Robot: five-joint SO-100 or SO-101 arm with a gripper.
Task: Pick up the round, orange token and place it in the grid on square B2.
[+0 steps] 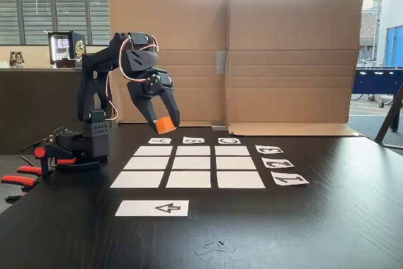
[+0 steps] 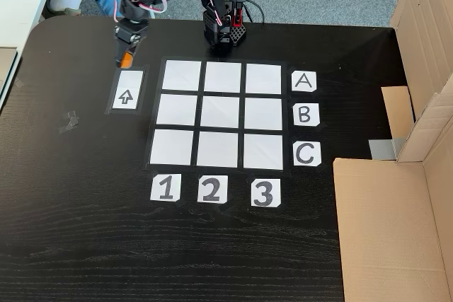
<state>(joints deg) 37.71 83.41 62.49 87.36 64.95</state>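
Scraps of tape (image 1: 217, 248) are seen nearest on the black table (image 1: 327, 225). Held clamped in the gripper (image 1: 165, 124), the token (image 1: 165, 125) is raised beside the grid (image 2: 219, 113); cardboard walls (image 1: 289, 55) and windows are shown behind.

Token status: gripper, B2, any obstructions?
Gripper shut on the token, held above the table. In the top-down fixed view it hangs near the arrow card, outside the grid. Square B2 bare; nothing in the way.

low table-level front view, steep overhead — shared grid (image 1: 187, 166)
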